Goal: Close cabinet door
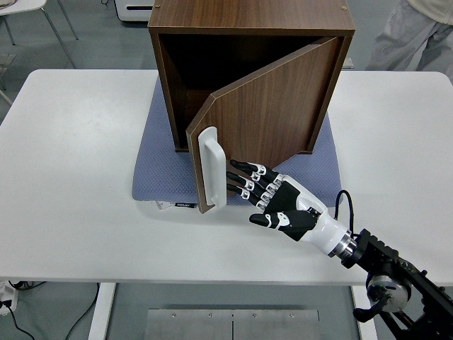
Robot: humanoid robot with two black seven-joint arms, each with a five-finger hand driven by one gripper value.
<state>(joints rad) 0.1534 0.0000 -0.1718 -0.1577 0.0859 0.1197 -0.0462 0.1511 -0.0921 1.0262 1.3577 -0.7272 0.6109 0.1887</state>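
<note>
Dark brown wood-grain cabinet (251, 18), white handle (211, 168), blue-grey mat (159, 166), white table (71, 163)

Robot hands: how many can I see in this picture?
1. The right hand reaches in from the lower right, fingers spread against the half-open cabinet door beside its white handle. The other hand is out of view.
</note>
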